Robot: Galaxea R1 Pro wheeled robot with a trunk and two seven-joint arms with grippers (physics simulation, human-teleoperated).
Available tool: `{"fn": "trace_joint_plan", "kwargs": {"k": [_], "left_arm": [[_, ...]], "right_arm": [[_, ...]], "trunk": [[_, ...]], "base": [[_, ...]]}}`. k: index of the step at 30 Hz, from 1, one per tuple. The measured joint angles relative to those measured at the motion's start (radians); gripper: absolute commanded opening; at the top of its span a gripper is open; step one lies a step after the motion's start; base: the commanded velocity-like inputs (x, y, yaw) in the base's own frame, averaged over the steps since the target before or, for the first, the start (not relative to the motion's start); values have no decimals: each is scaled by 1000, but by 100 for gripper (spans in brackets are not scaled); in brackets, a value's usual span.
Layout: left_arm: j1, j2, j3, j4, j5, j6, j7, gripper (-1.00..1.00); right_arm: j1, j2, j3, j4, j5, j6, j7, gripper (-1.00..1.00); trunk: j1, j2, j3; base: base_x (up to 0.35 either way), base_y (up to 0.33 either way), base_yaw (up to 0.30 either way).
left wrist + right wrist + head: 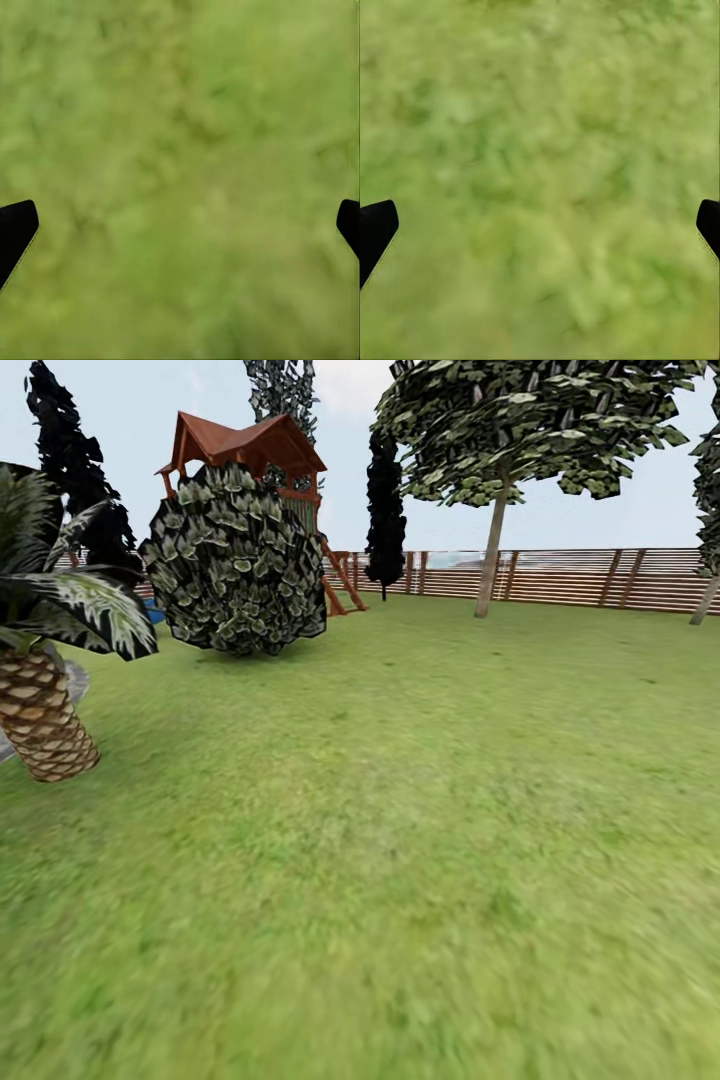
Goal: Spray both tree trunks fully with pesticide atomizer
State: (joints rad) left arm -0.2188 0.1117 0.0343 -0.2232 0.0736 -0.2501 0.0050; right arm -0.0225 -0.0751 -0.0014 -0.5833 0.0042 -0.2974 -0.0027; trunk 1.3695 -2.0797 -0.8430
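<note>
Over bare lawn (400, 840) both pincers, left pincer (180, 225) and right pincer (540, 225), hang wide and empty; I'd guess the atomizer's light, slick plastic, so grab its neck.

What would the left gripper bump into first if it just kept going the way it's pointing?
Most likely the lawn: the left gripper points at bare grass between its open jaws. How far off the grass lies is unclear.

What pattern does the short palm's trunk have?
A criss-cross tan and brown scale pattern on the palm trunk, best in the head view.
</note>
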Motion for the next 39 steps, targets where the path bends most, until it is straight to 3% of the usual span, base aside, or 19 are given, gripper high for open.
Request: {"fn": "trace_joint_plan", "kwargs": {"k": [23,39], "left_arm": [[0,0,0,0,0,0,0,100],[0,0,0,0,0,0,0,100]], "right_arm": [[0,0,0,0,0,0,0,100],[0,0,0,0,0,0,0,100]], "trunk": [[0,0,0],[0,0,0]], "base": [[338,0,4],[338,0,151]]}}
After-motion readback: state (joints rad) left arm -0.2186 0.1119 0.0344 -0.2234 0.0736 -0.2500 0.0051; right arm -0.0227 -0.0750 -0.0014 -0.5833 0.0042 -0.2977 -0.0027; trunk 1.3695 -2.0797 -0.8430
